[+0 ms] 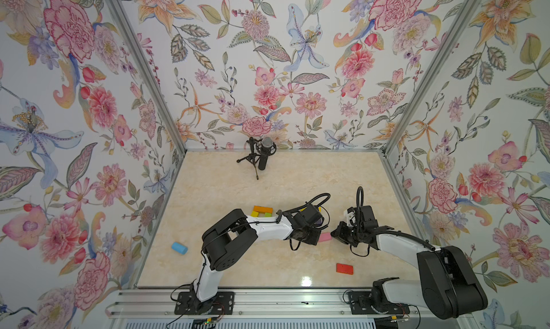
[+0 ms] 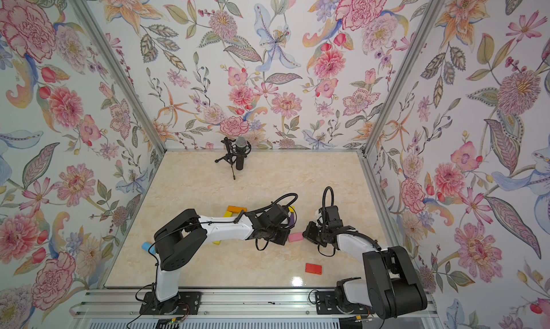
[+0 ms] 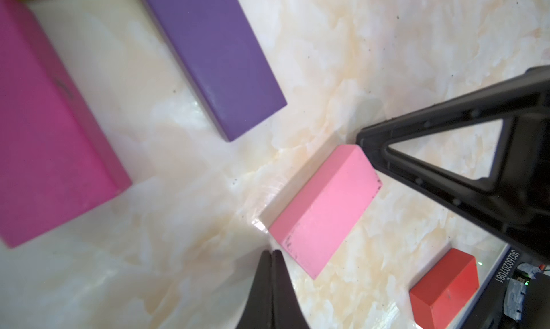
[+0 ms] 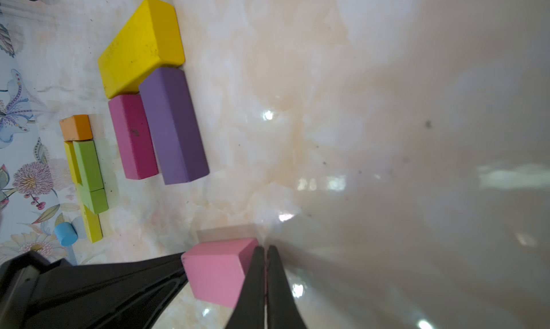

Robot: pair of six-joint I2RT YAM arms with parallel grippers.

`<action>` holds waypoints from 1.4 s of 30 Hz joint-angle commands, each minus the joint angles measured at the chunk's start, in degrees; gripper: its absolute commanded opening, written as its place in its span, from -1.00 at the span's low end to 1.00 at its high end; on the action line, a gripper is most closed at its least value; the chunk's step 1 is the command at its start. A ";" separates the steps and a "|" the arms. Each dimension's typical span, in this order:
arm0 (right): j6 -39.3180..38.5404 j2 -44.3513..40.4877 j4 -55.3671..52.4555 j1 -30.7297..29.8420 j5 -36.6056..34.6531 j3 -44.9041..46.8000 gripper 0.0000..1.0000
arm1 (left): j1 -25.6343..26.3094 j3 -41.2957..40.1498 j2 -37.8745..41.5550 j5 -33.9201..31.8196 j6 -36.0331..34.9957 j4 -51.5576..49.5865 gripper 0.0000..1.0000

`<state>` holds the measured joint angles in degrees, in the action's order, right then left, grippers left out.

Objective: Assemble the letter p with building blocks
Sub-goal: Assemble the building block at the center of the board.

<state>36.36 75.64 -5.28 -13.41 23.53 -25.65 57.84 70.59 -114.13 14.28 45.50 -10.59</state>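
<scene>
A pink block [image 1: 325,237] [image 3: 324,211] [image 4: 217,271] lies flat on the marble table between my two grippers. My left gripper [image 3: 271,251] is shut and empty, its tip right at one end of the block. At the opposite end my right gripper [image 4: 265,248] [image 3: 366,140] is shut and empty too, its tip against a corner. Beyond lie a purple block [image 3: 214,53] [image 4: 172,125], a magenta block [image 3: 50,128] [image 4: 132,137] and a yellow block [image 4: 140,45], close together. Orange [image 1: 262,209] [image 4: 76,127], lime green [image 4: 87,167] and yellow [image 4: 92,226] blocks form a group further left.
A red block [image 1: 344,268] [image 3: 443,288] lies alone near the front right. A blue cylinder [image 1: 179,248] rests at the left. A microphone on a small tripod [image 1: 265,155] stands at the back. Flowered walls close the table [image 1: 297,178] on three sides.
</scene>
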 commanded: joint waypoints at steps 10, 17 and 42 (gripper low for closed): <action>1.61 0.09 -0.94 -2.31 -0.94 0.09 -0.89 | -0.93 -4.03 4.15 -4.22 1.65 -2.41 -1.00; 1.96 -1.83 -1.04 -2.32 -1.02 2.31 -0.87 | -0.98 -7.72 8.28 -5.84 2.41 -3.91 -1.00; 2.92 0.01 0.42 -5.37 -0.29 1.65 -0.89 | 0.05 -6.34 7.04 -1.70 2.58 0.53 -1.00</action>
<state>38.26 74.63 -4.73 -18.24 23.42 -24.18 57.67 63.16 -106.98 11.73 47.42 -11.42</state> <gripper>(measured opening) 0.058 0.050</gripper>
